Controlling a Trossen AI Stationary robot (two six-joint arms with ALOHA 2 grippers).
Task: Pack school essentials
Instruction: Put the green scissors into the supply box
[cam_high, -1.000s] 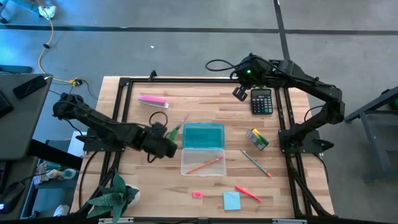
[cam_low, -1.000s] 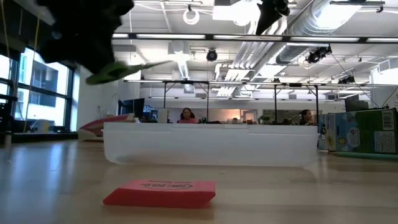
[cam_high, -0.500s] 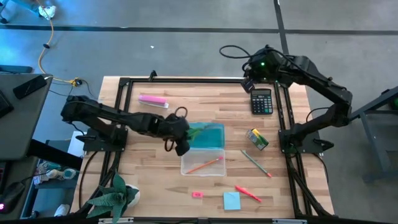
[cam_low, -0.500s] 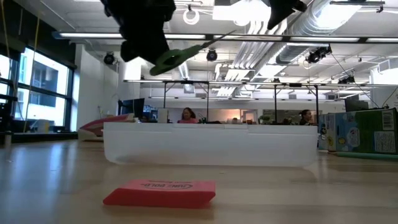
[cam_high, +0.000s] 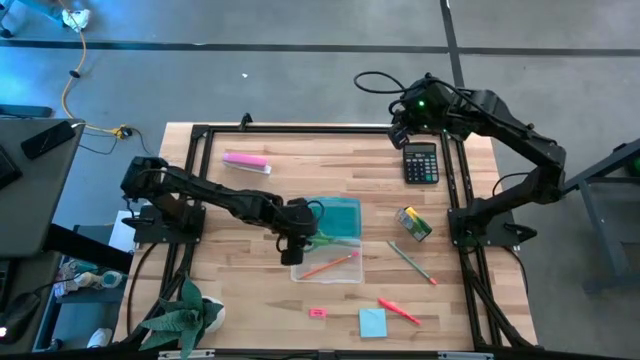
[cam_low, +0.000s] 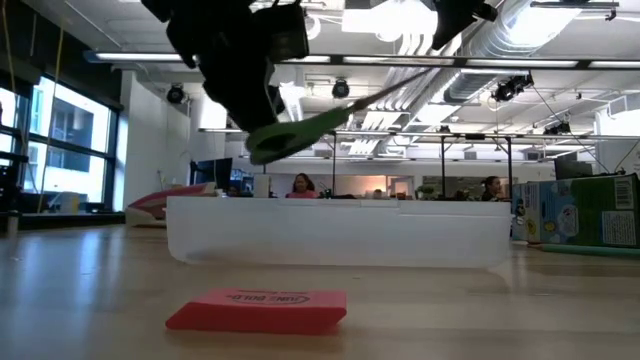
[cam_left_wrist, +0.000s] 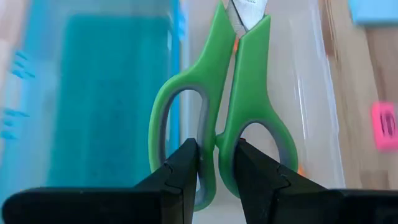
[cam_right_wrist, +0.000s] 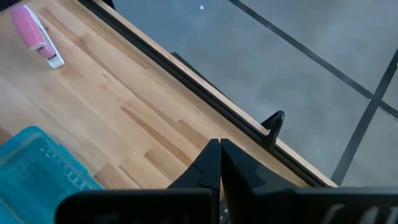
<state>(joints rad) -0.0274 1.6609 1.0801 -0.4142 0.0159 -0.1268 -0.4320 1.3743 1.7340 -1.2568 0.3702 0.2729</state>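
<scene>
My left gripper (cam_high: 303, 228) holds the green-handled scissors (cam_left_wrist: 217, 106) and hovers over the open pencil case, above the seam between its teal lid (cam_high: 332, 213) and its clear tray (cam_high: 327, 265). An orange pencil (cam_high: 331, 265) lies in the tray. On the table lie a green pencil (cam_high: 412, 262), a red pen (cam_high: 398, 311), a pink eraser (cam_high: 317, 312), a light-blue sticky pad (cam_high: 372, 322) and a yellow-green box (cam_high: 414, 223). My right gripper (cam_right_wrist: 219, 155) is shut, raised near the far edge beside the calculator (cam_high: 421, 162). My left gripper pinches the scissors by the inner bars of the two handle loops (cam_left_wrist: 217, 146), one finger (cam_left_wrist: 186, 168) inside each loop. The scissors are lifted clear above the case, and their blades (cam_low: 375, 95) point away from the gripper, tilted slightly upward.
A pink-and-white bar (cam_high: 246, 161) lies near the far left. A potted plant (cam_high: 185, 315) stands at the near left corner. A black frame rail runs along the table's far edge (cam_right_wrist: 186, 68). Bare wood lies between the case and the near-edge items.
My left gripper has carried the scissors from left of the case toward the table's right edge, over the case, and turned so that the blades point more to the right. It has sunk a little in the last half second. My right gripper drew back toward the far right corner.
</scene>
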